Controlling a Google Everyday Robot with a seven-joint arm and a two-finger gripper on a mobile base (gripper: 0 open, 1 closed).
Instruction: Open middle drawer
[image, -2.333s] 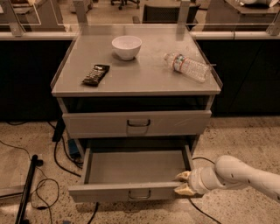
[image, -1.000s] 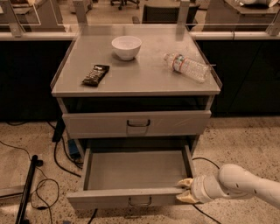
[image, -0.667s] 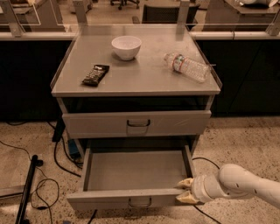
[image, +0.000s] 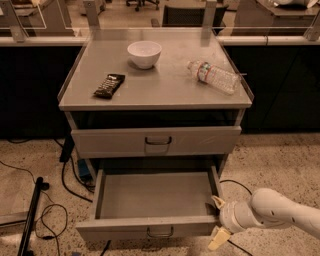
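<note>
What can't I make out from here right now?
All in the camera view:
Lowest drawer: hidden under the open middle drawer.
Gripper, at that drawer's right front corner: contact with the front unclear from this angle.
Arm: cut by the right edge.

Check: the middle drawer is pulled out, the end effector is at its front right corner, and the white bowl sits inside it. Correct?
No: the camera view shows the white bowl on the cabinet top, not inside the middle drawer. The end effector is at its corner.
</note>
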